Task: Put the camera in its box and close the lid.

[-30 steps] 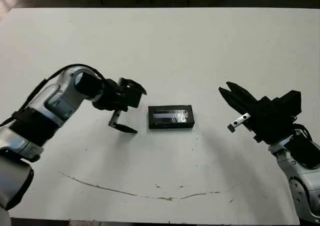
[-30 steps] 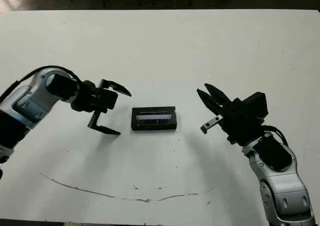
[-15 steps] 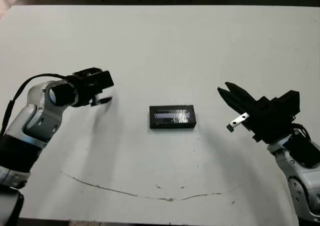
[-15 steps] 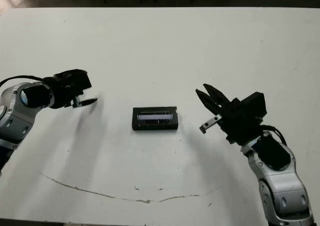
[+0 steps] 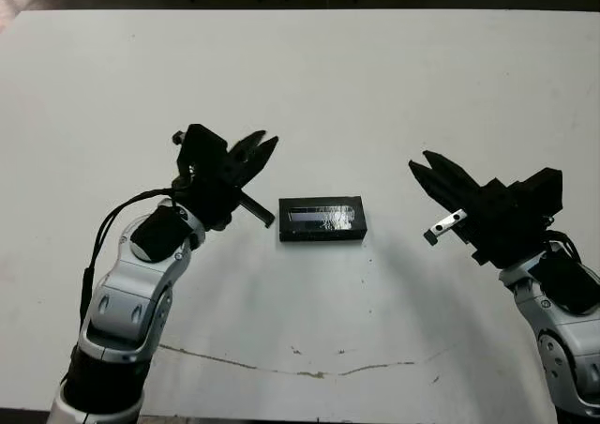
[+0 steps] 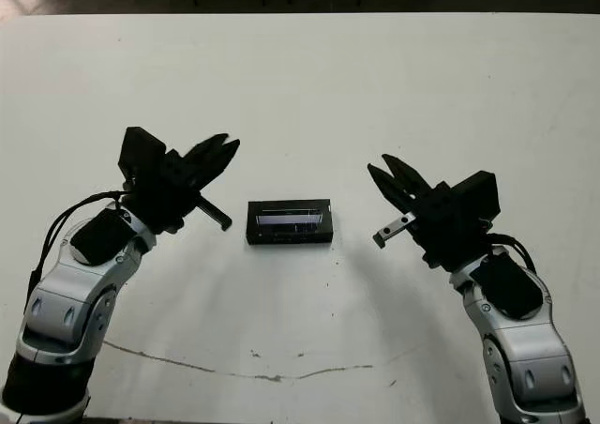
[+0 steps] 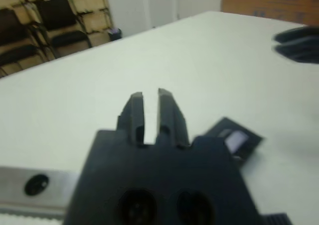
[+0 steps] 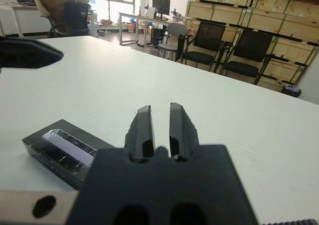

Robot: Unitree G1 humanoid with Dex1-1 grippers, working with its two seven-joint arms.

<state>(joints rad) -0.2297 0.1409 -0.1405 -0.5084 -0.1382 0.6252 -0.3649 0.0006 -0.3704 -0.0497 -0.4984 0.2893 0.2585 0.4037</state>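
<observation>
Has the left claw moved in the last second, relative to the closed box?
Yes. The left claw has swung out to the left, then back, and now hangs just left of the box, its lid on.

Both arms are clad in silver-grey shells with black joints. A thin black cable is looped behind the left end effector along the forearm. Each end effector, left and right, is built of matte black with two tapered fingers. A small silvery bracket is fixed under the right end effector's body.
</observation>
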